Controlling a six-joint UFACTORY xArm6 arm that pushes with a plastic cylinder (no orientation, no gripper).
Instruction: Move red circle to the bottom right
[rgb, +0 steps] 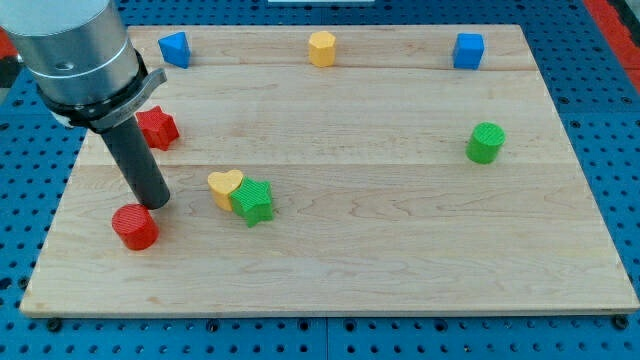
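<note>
The wooden counter (400, 250) lies bare across its bottom and right. There is no pincer, so no grip to tell; my tip (153, 203) touches the red circle's (135, 227) upper edge. That round, upright block points nowhere, resting near the bottom-left edge.

A single camera looks down at a slant from beyond the bench's (400, 270) near long edge, facing across it toward the far edge at the view's top. It sits close enough that the wooden bench nearly fills the view, all four edges visible, with blue perforated surface (600, 40) showing around it. The arm's housing (75, 60) is cropped at the view's upper left.
</note>
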